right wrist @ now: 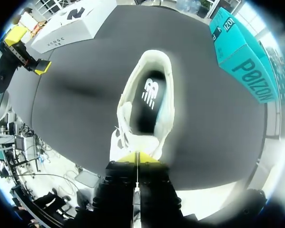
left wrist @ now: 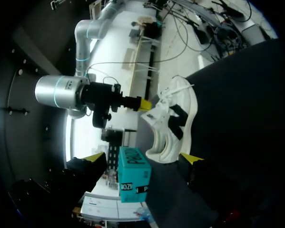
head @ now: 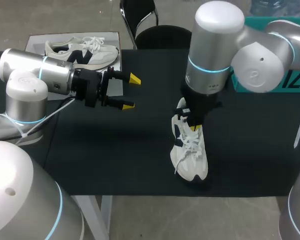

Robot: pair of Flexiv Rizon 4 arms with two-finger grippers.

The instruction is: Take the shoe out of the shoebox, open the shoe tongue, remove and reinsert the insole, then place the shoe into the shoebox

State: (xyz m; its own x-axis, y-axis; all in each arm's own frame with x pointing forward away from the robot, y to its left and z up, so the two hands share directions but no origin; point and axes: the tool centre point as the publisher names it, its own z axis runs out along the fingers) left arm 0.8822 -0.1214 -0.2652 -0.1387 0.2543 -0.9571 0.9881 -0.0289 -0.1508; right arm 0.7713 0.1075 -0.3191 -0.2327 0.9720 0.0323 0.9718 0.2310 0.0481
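Note:
A white shoe [head: 191, 152] stands on the black table [head: 114, 160], toe toward the front edge. My right gripper [head: 193, 128] comes down on it from above. In the right wrist view the right gripper [right wrist: 137, 157] has its yellow tips pressed together, shut on the top of the shoe tongue [right wrist: 132, 142]. The black insole [right wrist: 149, 95] lies inside the shoe [right wrist: 167, 111]. My left gripper [head: 131, 92] hovers open to the shoe's left, holding nothing. From the left gripper [left wrist: 144, 159], the shoe [left wrist: 173, 123] lies ahead with the right gripper [left wrist: 142, 103] at it.
A white shoebox [head: 64, 37] with a second shoe [head: 82, 50] on it sits at the table's far left corner. A teal box [head: 270, 82] stands at the far right, behind my right arm. Bare black table lies between the two arms.

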